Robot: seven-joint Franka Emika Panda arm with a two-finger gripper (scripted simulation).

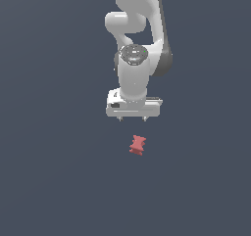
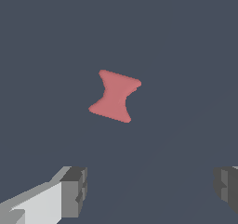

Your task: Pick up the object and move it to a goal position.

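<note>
A small matte red block (image 1: 138, 145) with a pinched waist lies on the dark grey surface. It also shows in the wrist view (image 2: 115, 96), slightly tilted. My white gripper (image 1: 133, 118) hangs above the surface, apart from the block, which sits a little nearer the camera in the exterior view. The jaws stand wide open and empty. In the wrist view the gripper (image 2: 151, 188) shows two grey fingertips (image 2: 74, 190) far apart, with the block beyond them and not between them.
The white arm (image 1: 137, 39) rises behind the gripper in the exterior view. The flat dark grey surface (image 1: 49, 181) fills all the rest of both views. No goal marker shows.
</note>
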